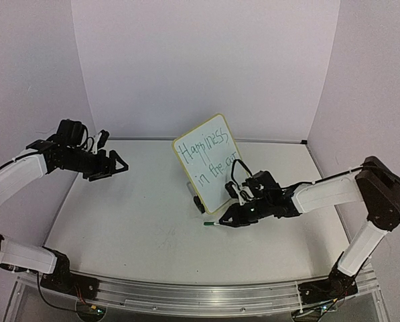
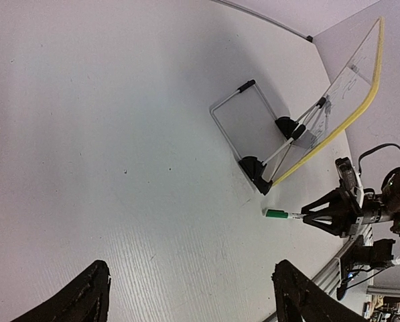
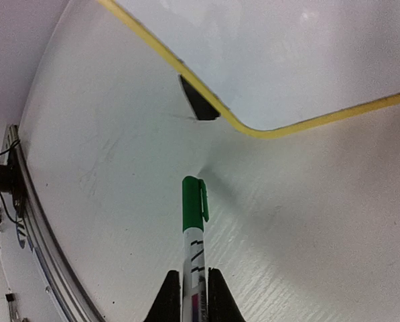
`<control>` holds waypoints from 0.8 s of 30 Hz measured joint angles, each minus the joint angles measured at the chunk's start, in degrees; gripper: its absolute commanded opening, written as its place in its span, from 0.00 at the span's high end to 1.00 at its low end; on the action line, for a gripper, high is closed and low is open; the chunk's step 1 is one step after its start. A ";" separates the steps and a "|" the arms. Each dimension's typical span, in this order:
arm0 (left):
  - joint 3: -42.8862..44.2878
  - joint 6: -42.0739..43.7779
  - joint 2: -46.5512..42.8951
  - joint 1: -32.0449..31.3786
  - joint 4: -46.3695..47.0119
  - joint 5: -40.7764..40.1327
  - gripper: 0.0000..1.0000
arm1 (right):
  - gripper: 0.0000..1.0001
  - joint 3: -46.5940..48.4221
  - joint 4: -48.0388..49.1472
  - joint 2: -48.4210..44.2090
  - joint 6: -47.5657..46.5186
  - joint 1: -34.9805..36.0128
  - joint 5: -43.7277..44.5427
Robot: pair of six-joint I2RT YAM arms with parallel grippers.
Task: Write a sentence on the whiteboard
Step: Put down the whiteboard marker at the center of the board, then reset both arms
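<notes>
While the right gripper pinches the capped green marker just below the whiteboard bearing the sentence, the left gripper hangs wide open, empty, well left of it. If that pinch slackens, the marker could drop — or roll against the board's foot.

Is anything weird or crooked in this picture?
The whiteboard stands turned on a slant, so the sentence runs uphill in the top view. Also, the marker in the right gripper has its green cap on.
</notes>
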 measured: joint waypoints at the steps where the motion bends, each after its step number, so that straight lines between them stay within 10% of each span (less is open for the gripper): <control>1: -0.03 0.20 0.00 0.08 0.00 -0.08 0.17 | 0.64 0.13 -0.65 0.25 -0.08 -0.04 1.05; 13: -2.35 1.16 -0.03 3.07 0.25 -1.82 0.14 | 0.02 0.25 -10.12 -3.47 -1.08 -3.55 14.89; 24: -4.92 1.15 -3.78 13.09 1.93 -12.09 0.07 | 0.02 -0.12 -16.85 -17.63 -3.64 -17.76 26.05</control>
